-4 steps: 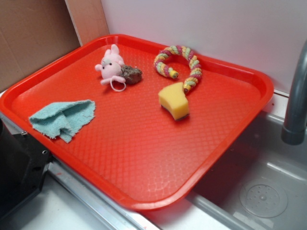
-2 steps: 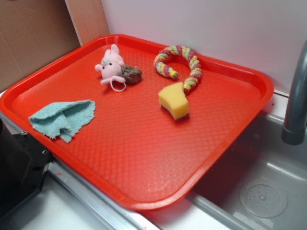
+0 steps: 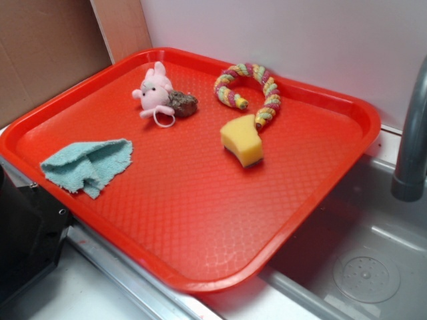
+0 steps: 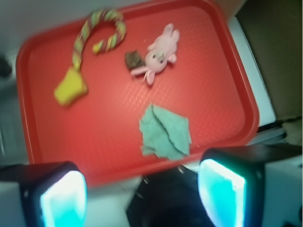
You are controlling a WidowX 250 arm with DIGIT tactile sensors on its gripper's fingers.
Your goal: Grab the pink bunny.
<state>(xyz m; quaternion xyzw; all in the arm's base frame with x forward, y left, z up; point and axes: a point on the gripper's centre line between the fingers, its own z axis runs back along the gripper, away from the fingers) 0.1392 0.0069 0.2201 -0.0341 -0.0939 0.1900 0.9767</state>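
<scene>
Your gripper (image 4: 142, 191) sat high above the near edge of the red tray (image 3: 200, 283), seen only in the wrist view. Its two fingers (image 4: 59, 194) stood wide apart at the bottom corners of that view, pads glowing cyan, and nothing was between them. The exterior view did not show the gripper at all.

The bunny (image 3: 155, 91) (image 4: 160, 54) lay toward the back of the tray, a little left of centre in the exterior view, well away from your fingers. It was pale pink, ears pointing away from the back rim, with a thin white loop in front of it on the tray floor. A brown clump (image 3: 182, 103) (image 4: 133, 59) touched its side, on the side facing the rope.

The rope (image 3: 251, 85) (image 4: 102, 32), braided pink, yellow and green, curved in a hook near the back of the tray. One end of it touched the yellow sponge (image 3: 242, 141) (image 4: 70, 89), which sat just toward the tray's middle from it.

A teal cloth (image 3: 88, 165) (image 4: 164, 132) lay crumpled near the left rim, apart from the bunny and nearest your gripper. In the wrist view it sat between the bunny and the fingers.

The tray rested over a grey sink (image 3: 363, 263), with a faucet pipe (image 3: 412, 143) at the right edge. The wrist view was blurred.
</scene>
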